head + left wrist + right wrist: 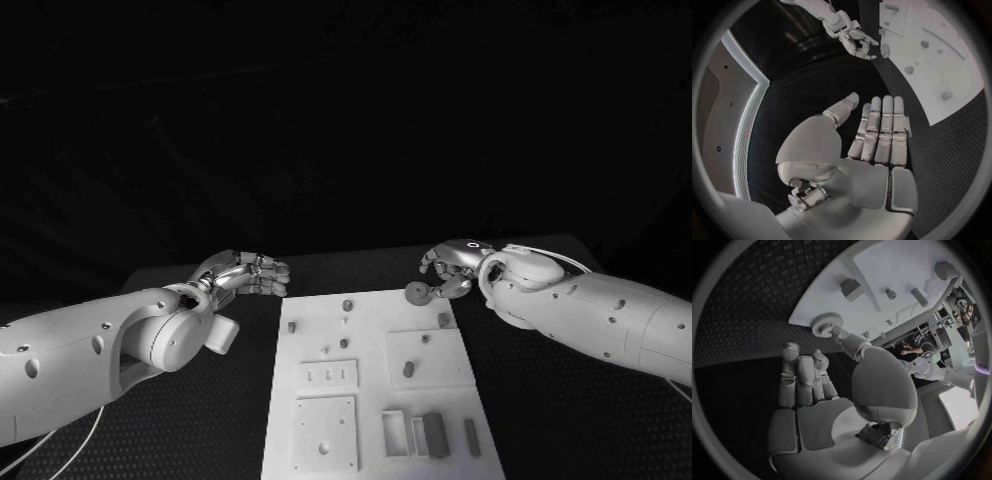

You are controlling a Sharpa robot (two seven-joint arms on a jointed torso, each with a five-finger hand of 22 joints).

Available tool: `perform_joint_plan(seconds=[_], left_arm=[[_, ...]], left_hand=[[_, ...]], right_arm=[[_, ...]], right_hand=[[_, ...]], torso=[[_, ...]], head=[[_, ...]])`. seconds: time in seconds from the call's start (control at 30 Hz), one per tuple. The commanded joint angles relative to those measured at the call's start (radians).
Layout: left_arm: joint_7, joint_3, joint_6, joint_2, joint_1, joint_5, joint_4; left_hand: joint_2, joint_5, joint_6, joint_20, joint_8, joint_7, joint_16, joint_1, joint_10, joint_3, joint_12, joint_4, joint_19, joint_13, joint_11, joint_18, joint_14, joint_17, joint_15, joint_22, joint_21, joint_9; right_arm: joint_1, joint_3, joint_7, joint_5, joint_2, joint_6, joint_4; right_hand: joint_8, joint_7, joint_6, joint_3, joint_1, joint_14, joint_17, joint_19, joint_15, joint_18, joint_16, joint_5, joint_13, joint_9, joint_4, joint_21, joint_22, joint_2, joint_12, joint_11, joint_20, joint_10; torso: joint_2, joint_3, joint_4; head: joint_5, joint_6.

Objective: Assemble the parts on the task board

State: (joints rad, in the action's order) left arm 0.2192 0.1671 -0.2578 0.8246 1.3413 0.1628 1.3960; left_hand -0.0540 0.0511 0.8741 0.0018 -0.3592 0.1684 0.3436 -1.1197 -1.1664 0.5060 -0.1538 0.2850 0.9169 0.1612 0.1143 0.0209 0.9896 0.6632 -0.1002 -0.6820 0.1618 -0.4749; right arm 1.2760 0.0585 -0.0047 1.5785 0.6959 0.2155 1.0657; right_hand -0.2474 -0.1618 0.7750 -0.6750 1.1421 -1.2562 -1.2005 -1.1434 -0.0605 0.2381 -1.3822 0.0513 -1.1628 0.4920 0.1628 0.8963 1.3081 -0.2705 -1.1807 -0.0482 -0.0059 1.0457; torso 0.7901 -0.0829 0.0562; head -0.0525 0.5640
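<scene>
The white task board (375, 385) lies in the middle of the black table. My right hand (453, 264) hovers over its far right corner and has a small toothed gear (420, 292) at its thumb tip, not yet gripped; in the right wrist view the gear (825, 324) sits at the thumb tip by the edge of the board (898, 270), while the other fingers (799, 371) stay bent. My left hand (248, 272) is off the board's far left corner, holding nothing; the left wrist view shows its fingers (881, 131) flat and side by side, thumb apart.
Small pegs stand on the board at the far side (348, 304), left (293, 326) and middle (408, 369). Two dark bars (434, 435) (472, 437) lie near its front right, beside square recessed plates (326, 432). Bare black table flanks the board.
</scene>
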Motion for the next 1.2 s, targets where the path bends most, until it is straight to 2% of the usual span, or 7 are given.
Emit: perform_joint_plan(seconds=[0.03, 0.2, 0.43, 0.57, 0.93, 1.07, 1.2], left_arm=[[0.013, -0.001, 0.018, -0.004, 0.001, 0.000, -0.002], [0.011, -0.001, 0.016, -0.004, 0.001, 0.000, -0.003], [0.009, -0.001, 0.017, -0.003, 0.001, 0.000, -0.003], [0.008, -0.001, 0.016, -0.003, 0.001, 0.000, -0.003], [0.005, -0.001, 0.017, -0.002, 0.001, 0.000, -0.002], [0.004, -0.001, 0.018, -0.002, 0.001, 0.000, 0.000], [0.003, -0.001, 0.018, -0.001, 0.001, 0.001, 0.002]], left_hand=[[-0.007, 0.003, -0.005, 0.003, 0.007, 0.000, -0.005, -0.001, 0.000, -0.004, 0.007, 0.001, 0.003, 0.001, 0.005, -0.002, 0.001, 0.001, -0.005, -0.001, -0.006, 0.001], [-0.007, 0.003, -0.006, 0.003, 0.007, 0.000, -0.005, -0.001, 0.000, -0.004, 0.007, 0.001, 0.003, 0.001, 0.005, -0.002, 0.001, 0.001, -0.005, -0.001, -0.007, 0.001], [-0.007, 0.003, -0.007, 0.003, 0.008, 0.001, -0.006, 0.000, 0.000, -0.004, 0.008, 0.000, 0.003, 0.001, 0.006, -0.002, 0.001, 0.002, -0.005, -0.001, -0.007, 0.001], [-0.007, 0.003, -0.007, 0.003, 0.008, 0.001, -0.006, 0.001, 0.001, -0.005, 0.009, 0.000, 0.003, 0.001, 0.006, -0.002, 0.001, 0.003, -0.005, -0.001, -0.007, 0.002], [-0.006, 0.003, -0.008, 0.003, 0.009, 0.002, -0.007, 0.002, 0.001, -0.005, 0.009, -0.001, 0.003, 0.001, 0.006, -0.002, 0.001, 0.003, -0.005, -0.001, -0.008, 0.002], [-0.007, 0.003, -0.009, 0.003, 0.009, 0.002, -0.007, 0.002, 0.001, -0.005, 0.010, -0.001, 0.003, 0.001, 0.006, -0.002, 0.001, 0.004, -0.005, -0.002, -0.008, 0.002], [-0.006, 0.003, -0.009, 0.003, 0.009, 0.002, -0.007, 0.002, 0.001, -0.005, 0.010, -0.001, 0.003, 0.001, 0.006, -0.002, 0.001, 0.004, -0.005, -0.002, -0.008, 0.002]], right_arm=[[-0.006, -0.001, 0.025, -0.022, -0.013, -0.031, -0.024], [-0.019, 0.001, 0.036, -0.036, -0.029, -0.043, -0.047], [-0.026, 0.002, 0.046, -0.051, -0.036, -0.046, -0.055], [-0.026, 0.002, 0.050, -0.060, -0.038, -0.048, -0.059], [-0.028, 0.002, 0.051, -0.060, -0.049, -0.062, -0.072], [-0.030, 0.002, 0.043, -0.054, -0.055, -0.054, -0.073], [-0.032, 0.002, 0.024, -0.014, -0.060, -0.042, -0.072]], right_hand=[[0.002, 0.002, -0.002, -0.005, -0.005, -0.007, 0.001, 0.003, 0.001, 0.024, -0.006, -0.001, -0.001, -0.001, -0.003, 0.008, 0.025, 0.007, -0.006, 0.001, -0.009, 0.005], [-0.005, 0.004, 0.011, -0.006, -0.007, -0.004, 0.007, 0.007, -0.001, 0.024, -0.011, -0.001, 0.000, 0.001, -0.004, 0.016, 0.025, 0.012, -0.009, 0.003, -0.010, 0.003], [-0.018, 0.010, 0.034, -0.009, -0.013, 0.007, 0.021, 0.017, -0.006, 0.024, -0.013, -0.001, 0.003, 0.005, -0.009, 0.024, 0.024, 0.023, -0.011, 0.009, -0.009, -0.001], [-0.028, 0.013, 0.052, -0.011, -0.018, 0.012, 0.028, 0.022, -0.008, 0.024, -0.016, -0.001, 0.006, 0.008, -0.014, 0.028, 0.023, 0.037, -0.012, 0.011, -0.009, -0.002], [-0.047, 0.017, 0.091, -0.011, -0.023, 0.017, 0.039, 0.030, -0.013, 0.024, -0.026, -0.001, 0.012, 0.015, -0.014, 0.037, 0.022, 0.079, -0.015, 0.015, -0.009, -0.004], [-0.052, 0.017, 0.103, -0.007, -0.028, 0.017, 0.041, 0.031, -0.013, 0.024, -0.031, -0.001, 0.013, 0.017, -0.011, 0.041, 0.022, 0.082, -0.016, 0.015, -0.009, -0.004], [-0.054, 0.018, 0.112, -0.002, -0.038, 0.014, 0.041, 0.032, -0.013, 0.024, -0.036, -0.001, 0.014, 0.018, -0.015, 0.044, 0.021, 0.066, -0.018, 0.016, -0.008, -0.003]], torso=[[0.000, 0.0005, 0.0021], [-0.001, 0.0005, 0.0045], [-0.001, -0.0006, 0.0024], [-0.001, 0.0011, 0.0028], [-0.001, 0.0001, 0.0028], [0.000, -0.0004, 0.0028], [-0.001, -0.0004, 0.0032]], head=[[0.000, 0.005], [-0.002, 0.008], [0.000, 0.011], [-0.001, 0.011], [0.000, 0.014], [0.000, 0.016], [0.000, 0.017]])
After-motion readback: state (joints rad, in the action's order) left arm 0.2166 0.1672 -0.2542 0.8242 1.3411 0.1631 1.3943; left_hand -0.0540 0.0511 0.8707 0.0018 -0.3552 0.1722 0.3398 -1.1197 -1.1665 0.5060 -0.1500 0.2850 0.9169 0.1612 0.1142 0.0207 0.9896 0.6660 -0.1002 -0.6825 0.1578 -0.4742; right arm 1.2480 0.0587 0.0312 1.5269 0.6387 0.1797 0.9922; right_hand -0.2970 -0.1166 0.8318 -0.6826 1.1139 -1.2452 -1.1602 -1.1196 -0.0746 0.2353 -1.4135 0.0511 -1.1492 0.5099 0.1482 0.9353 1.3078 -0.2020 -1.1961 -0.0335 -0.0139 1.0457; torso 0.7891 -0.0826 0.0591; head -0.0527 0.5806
